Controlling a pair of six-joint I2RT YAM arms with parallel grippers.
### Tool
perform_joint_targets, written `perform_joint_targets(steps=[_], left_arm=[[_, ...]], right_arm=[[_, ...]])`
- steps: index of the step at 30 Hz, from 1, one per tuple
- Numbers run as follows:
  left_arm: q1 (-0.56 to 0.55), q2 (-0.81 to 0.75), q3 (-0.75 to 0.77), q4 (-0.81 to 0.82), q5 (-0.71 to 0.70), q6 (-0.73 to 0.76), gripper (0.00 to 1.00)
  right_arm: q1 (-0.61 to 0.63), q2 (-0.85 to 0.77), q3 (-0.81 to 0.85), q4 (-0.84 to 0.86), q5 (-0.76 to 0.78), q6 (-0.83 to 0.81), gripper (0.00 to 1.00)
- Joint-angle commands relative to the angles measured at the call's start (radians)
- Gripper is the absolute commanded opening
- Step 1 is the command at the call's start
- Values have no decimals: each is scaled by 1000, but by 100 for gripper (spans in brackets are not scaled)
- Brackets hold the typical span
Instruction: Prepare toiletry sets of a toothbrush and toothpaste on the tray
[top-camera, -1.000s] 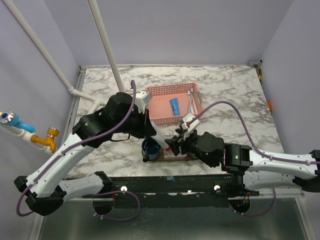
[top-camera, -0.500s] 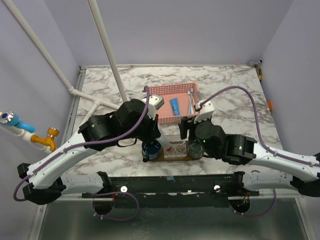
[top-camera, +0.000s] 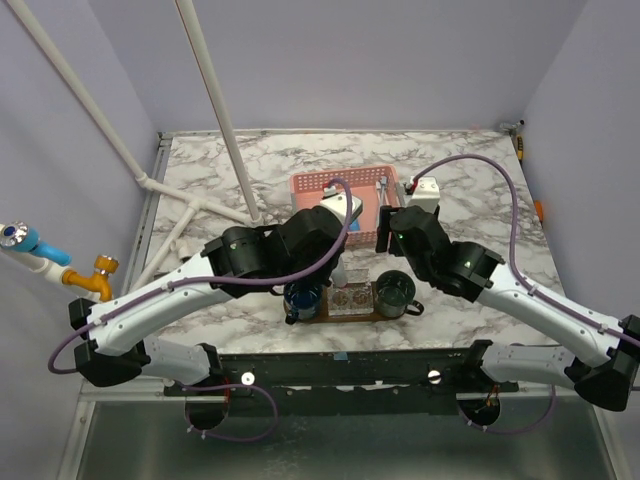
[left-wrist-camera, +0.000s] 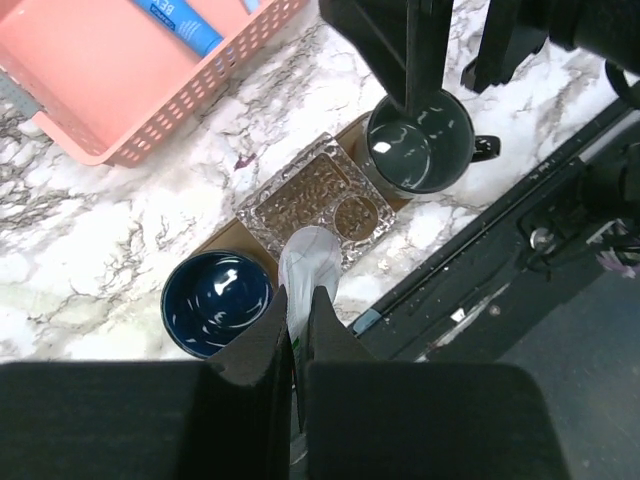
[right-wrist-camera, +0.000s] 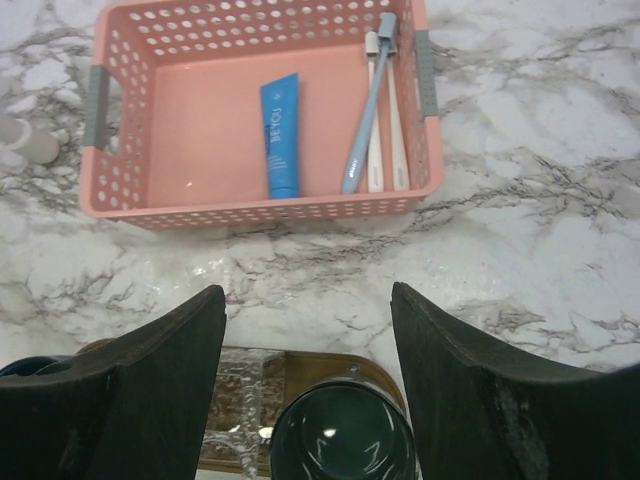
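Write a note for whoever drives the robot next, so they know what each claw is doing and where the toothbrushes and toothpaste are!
Left gripper: shut on a whitish tube, probably toothpaste, above the tray between the blue cup and the glass dish.
Right gripper: open, empty, near the dark cup, facing the pink basket.
In the basket: one blue toothpaste tube and the toothbrushes.
Done: nothing set down yet; both cups look empty.
To do: place the held tube, then bring toothbrushes and the other tube over.
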Motion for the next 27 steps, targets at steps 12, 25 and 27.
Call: perform_joint_targets(steps=[12,25,27], left_arm=[[-23,99,0,51,-160,19,0],[-23,129,-43,85,-172,12,0],[-24,133,-49,91,-172,14,0]], right_arm=[[-140,-12,-114,26,-119,41,71],[-142,-12,-121,26,-121,36,72],[-142,-10,-123,25,-123,36,72]])
